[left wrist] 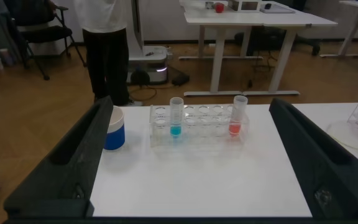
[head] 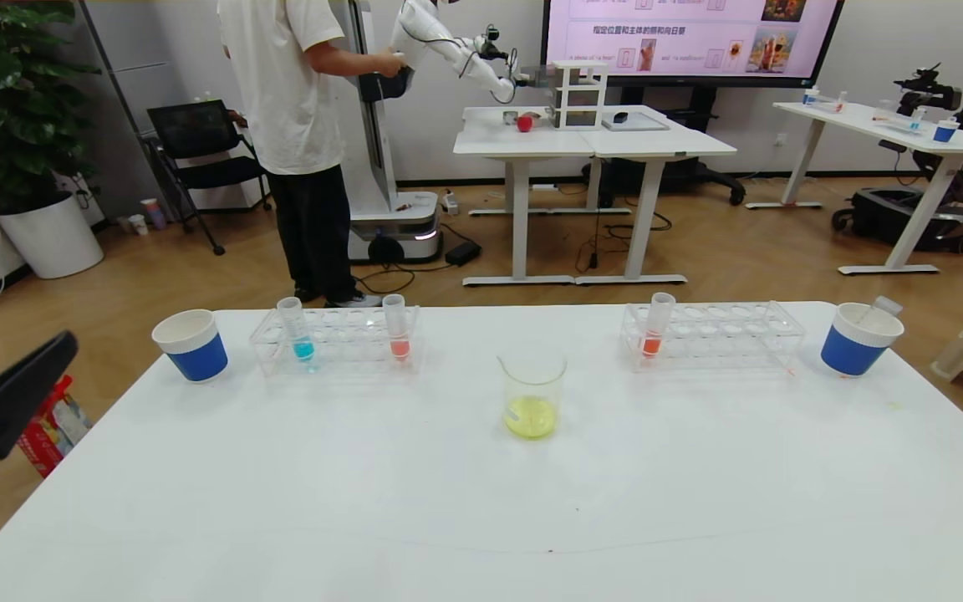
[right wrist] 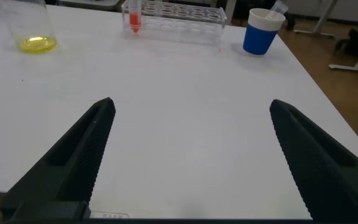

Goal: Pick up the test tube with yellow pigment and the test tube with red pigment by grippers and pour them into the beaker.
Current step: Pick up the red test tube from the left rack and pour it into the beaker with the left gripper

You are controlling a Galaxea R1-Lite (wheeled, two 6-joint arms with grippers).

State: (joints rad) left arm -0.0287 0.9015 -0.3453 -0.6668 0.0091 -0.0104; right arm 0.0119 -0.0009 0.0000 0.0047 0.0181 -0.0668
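Observation:
The beaker (head: 532,393) stands mid-table with yellow liquid in its bottom; it also shows in the right wrist view (right wrist: 35,28). No tube holding yellow liquid is in view. A clear tube (head: 881,308) leans in the right paper cup (head: 858,339). One red tube (head: 398,328) stands in the left rack (head: 335,347), another red tube (head: 655,326) in the right rack (head: 724,334). My left gripper (left wrist: 191,104) is open and empty, off the table's left front, facing the left rack. My right gripper (right wrist: 192,104) is open and empty over the table's right front.
A blue tube (head: 298,330) stands in the left rack. A blue-and-white cup (head: 191,344) sits at the back left. A person and another robot stand beyond the table's far edge, with desks behind them.

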